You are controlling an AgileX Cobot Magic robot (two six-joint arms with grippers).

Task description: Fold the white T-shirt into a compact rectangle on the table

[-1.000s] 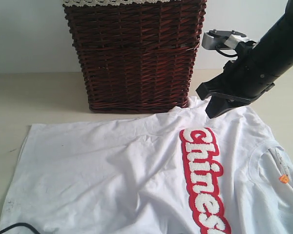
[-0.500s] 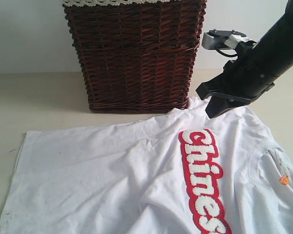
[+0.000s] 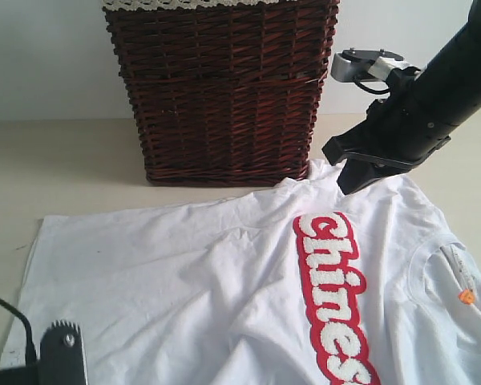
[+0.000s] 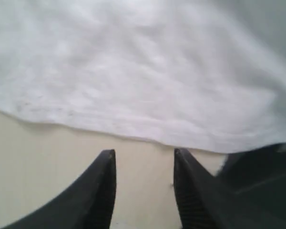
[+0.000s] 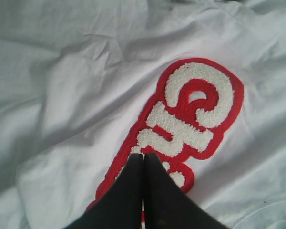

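Exterior view, item one: white T-shirt (image 3: 224, 281), one piece, soft cotton, spread flat and face up on the table (image 3: 64, 160), lightly wrinkled, with its collar (image 3: 449, 269) toward the right edge and its hem toward the left. Fuzzy white lettering (image 3: 333, 293), one strip outlined in red, runs across the chest; one small orange tag (image 3: 466, 295) sits inside the collar. Relative to the grippers: the right gripper (image 3: 351, 186), black, hangs over the shirt's far edge near the sleeve, its two fingers pressed together with no cloth between them; the right wrist view puts the joined tips just above the red outline of the lettering. The left gripper (image 4: 144, 151), black, two tapered fingers, stands with the fingers apart and nothing between them, over bare table just beside the shirt's stitched hem, not touching the cloth; in the exterior view only a toothed part of that arm shows, at the near left corner by the shirt's corner, with one dark cable (image 3: 8, 313) curving beside it. Table: one, smooth, pale beige, matte. Wicker basket (image 3: 224, 96): one, dark red-brown woven cane, boxy, upright behind the shirt, its base just beside the shirt's far edge, with a white lace trim (image 3: 192, 4) along its rim.
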